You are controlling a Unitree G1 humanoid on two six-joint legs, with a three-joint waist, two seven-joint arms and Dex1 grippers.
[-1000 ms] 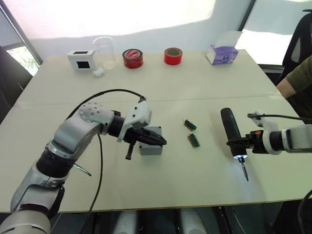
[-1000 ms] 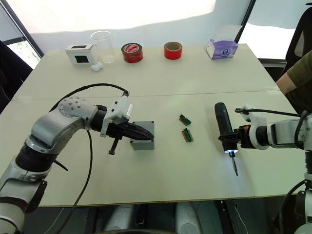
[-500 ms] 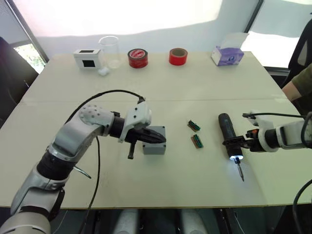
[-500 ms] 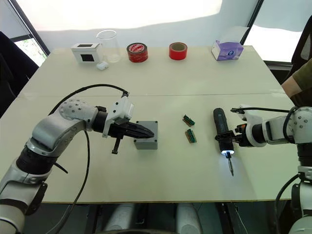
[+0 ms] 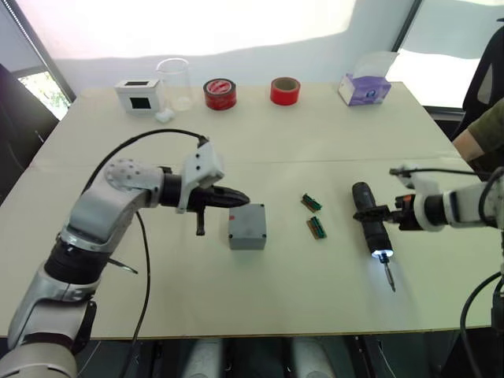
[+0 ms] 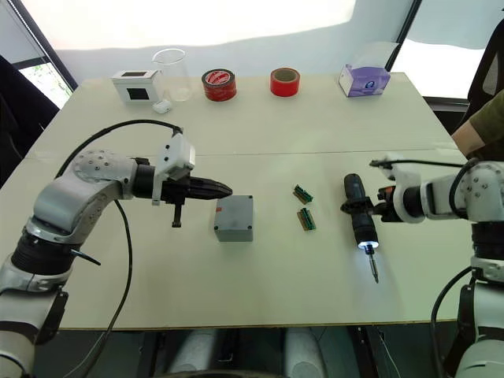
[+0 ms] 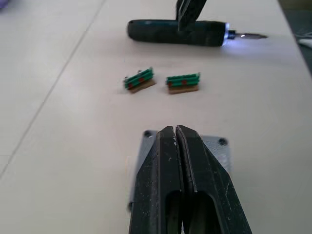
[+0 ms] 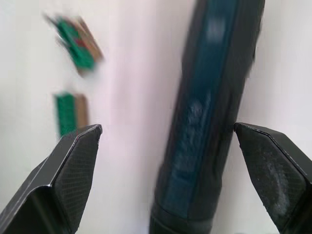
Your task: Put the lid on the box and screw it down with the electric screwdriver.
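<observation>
Here the electric screwdriver (image 6: 358,214) lay on the table between the right gripper's (image 8: 170,161) released jaws, long axis along them; left gripper (image 7: 178,146), clenched, hung just beside the box (image 6: 235,218)

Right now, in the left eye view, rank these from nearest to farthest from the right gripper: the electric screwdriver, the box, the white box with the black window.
From the right gripper:
1. Electric screwdriver, between its open jaws, on the robot's right.
2. Box, mid-table, toward the left gripper.
3. White box with black window, far-left back edge.
</observation>
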